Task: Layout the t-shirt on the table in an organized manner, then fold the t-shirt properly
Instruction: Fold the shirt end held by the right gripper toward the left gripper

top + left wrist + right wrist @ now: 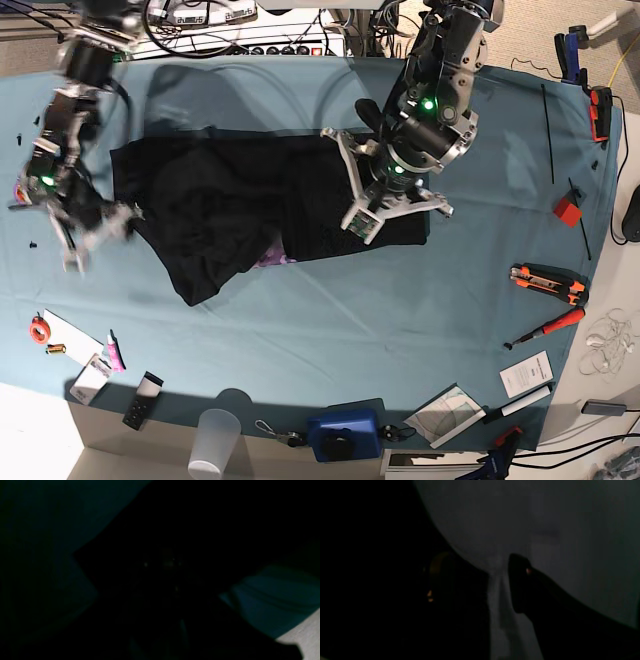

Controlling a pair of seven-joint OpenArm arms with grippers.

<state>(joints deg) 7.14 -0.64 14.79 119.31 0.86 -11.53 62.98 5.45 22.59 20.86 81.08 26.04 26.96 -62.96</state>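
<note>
Across the middle of the table [300, 330], on its teal-blue cloth, the black t-shirt [240, 210] is lying spread wide but not yet flat. Its far edge is running fairly straight, while the near edge is bunching into a sagging corner, and a scrap of purple print [272, 258] is peeking out from under a fold. We are judging that the layout step is only partly done.

At the shirt's end on the base view's right, our left gripper [372, 212] is sitting well above the fabric, white fingers pointing down. Its wrist view is almost black, showing only dark cloth against teal, and though it is standing nearly shut, we cannot tell whether it is pinching anything. We are guessing it is placed there to pull that edge.

At the opposite end, our right gripper [88, 240] is appearing blurred beside the shirt's edge. Its wrist view is showing a pale strip between two dark shapes, its fingertips, so it is standing partly open. Two arms at opposite ends suggest stretching the shirt smooth.

Around the table's edges we are seeing an orange utility knife [546, 282], a red block [567, 210], a clear plastic cup [215, 440] and a blue device [343, 435], all well apart from the shirt.
</note>
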